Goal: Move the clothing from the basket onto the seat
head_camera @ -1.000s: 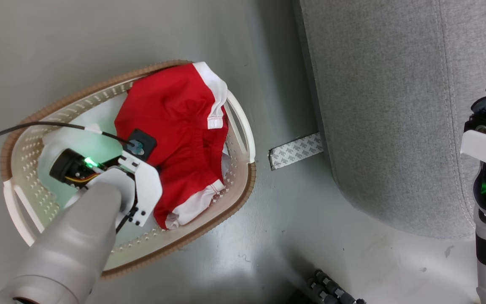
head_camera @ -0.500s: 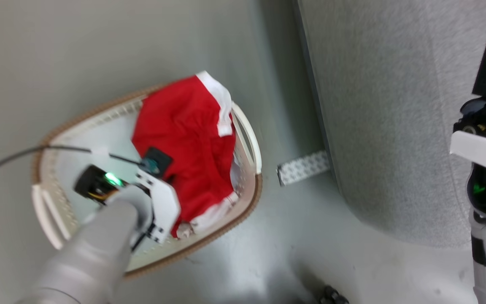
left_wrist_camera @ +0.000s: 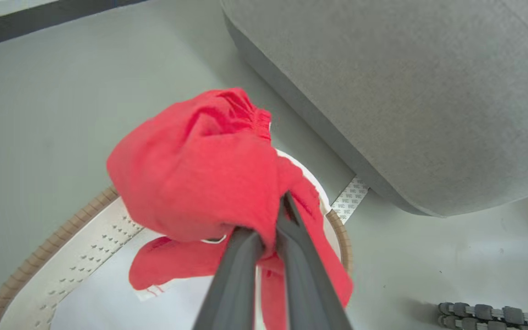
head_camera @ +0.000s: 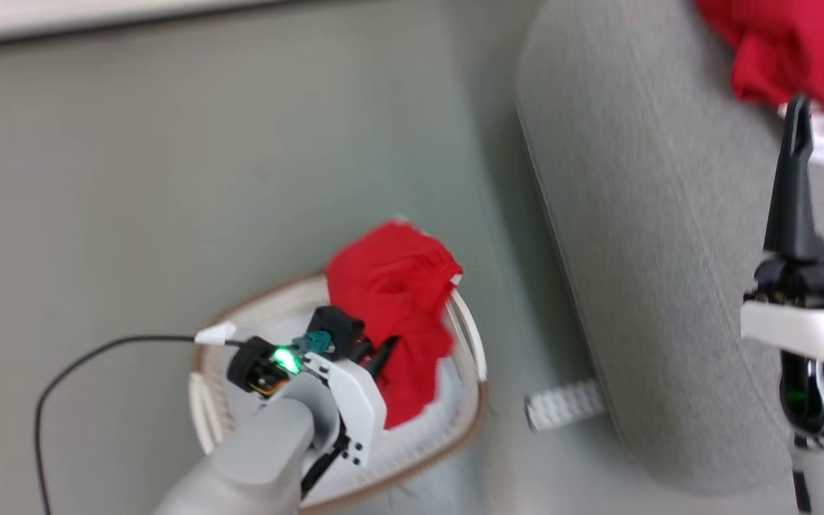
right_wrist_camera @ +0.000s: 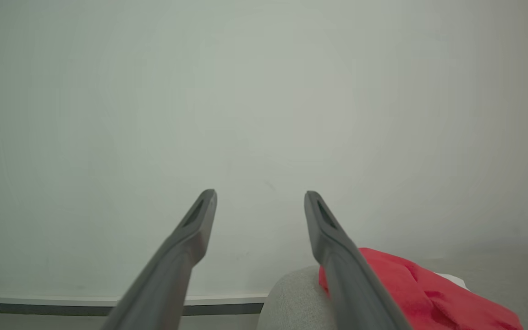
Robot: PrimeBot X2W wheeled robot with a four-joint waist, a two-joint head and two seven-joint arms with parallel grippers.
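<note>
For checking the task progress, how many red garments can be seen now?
2. The first garment hangs bunched from the shut left gripper above the basket; the second garment lies on the seat, upper right in the head view. More may hide beneath the first.

Two red garments [head_camera: 390, 300] [head_camera: 791, 50], one basket [left_wrist_camera: 85, 238], one sofa [head_camera: 655, 250]

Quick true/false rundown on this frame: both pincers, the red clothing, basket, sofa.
1. The left pincer is shut on a red garment. True.
2. The right pincer grips cloth. False: it is open, with nothing between its fingers.
3. On the sofa lies a second red garment. True.
4. The basket stands on the sofa. False: it stands on the floor beside it.
</note>
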